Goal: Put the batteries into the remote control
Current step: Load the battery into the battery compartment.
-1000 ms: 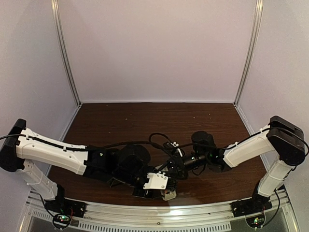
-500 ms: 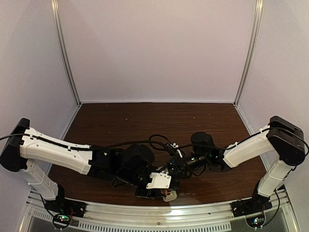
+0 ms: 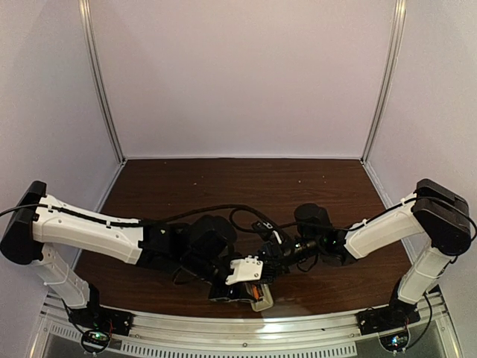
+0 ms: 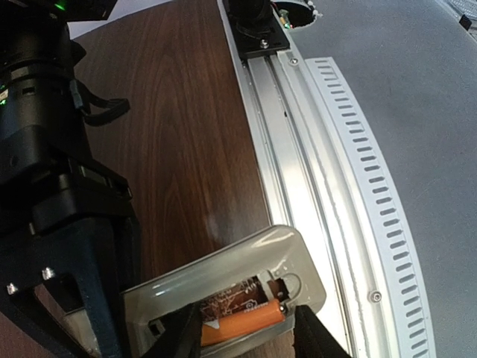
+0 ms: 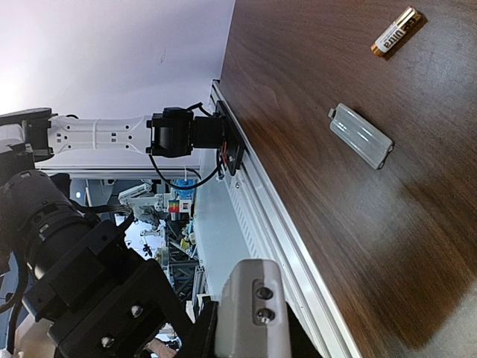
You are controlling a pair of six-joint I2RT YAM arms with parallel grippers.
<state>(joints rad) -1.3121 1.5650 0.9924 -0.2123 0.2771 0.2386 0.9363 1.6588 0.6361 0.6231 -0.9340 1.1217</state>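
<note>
Left wrist view, closest first: the left gripper (image 4: 246, 341) has its jaws open over the remote control (image 4: 223, 287). The pale back is up and the bay is open, with one copper-orange battery (image 4: 242, 328) lying inside. The remote hangs over the desk (image 4: 186, 149) by the aluminium rail (image 4: 298, 164), and the right arm's black body (image 4: 45, 149) crowds the left side. Only the right wrist view shows the second battery (image 5: 395, 31) lying on the desk, with the pale grey plate (image 5: 361, 136) near it, not touching. In the top external view the right gripper (image 3: 267, 262) sits just beside the remote, buried in cables, so I can't tell how its jaws stand.
</note>
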